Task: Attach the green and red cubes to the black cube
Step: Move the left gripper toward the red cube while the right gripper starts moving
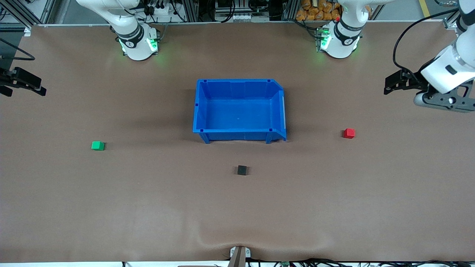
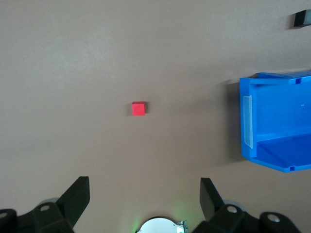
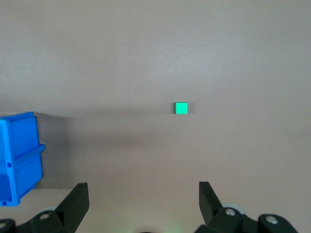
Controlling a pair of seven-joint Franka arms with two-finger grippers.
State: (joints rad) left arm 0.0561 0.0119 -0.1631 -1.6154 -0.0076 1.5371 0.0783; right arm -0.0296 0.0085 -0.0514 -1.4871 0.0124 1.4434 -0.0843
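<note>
Black cube (image 1: 242, 170) sits alone in the lower middle of the front view, nearer the camera than the blue bin (image 1: 237, 81) and apart from it. Green cube (image 1: 98, 145) lies toward the right arm's end of the counter (image 1: 148, 207); red cube (image 1: 349, 133) lies toward the left arm's end. All three are well apart, and nothing is joined yet.

Tool status:
- The left tool (image 1: 387, 85) hangs over bare counter at the left arm's end, in the upper part of the frame. Its fingers are spread and hold nothing.
- The right tool (image 1: 40, 86) hangs over bare counter at the right arm's end, at about the same height in the frame. It is likewise spread and holding nothing.

Step in hand, as judged: the first approach to the coloured cubes. Each wrist view already has its own cube in sight, so the assignment looks sound: left tool to red, right tool to green.

Recommendations:
- Bring each tool directly over its cube and square the fingers to two flat faces before you descend.
- Grip across the sides that will not meet the black cube, so the mating face is free.
- Carry low and slow toward the lower middle of the frame, keeping clear of the bin's front wall.
- Approach the black cube from each arm's own end. It is light and loose, so a one-sided push will likely slide it; press from both ends together.
</note>
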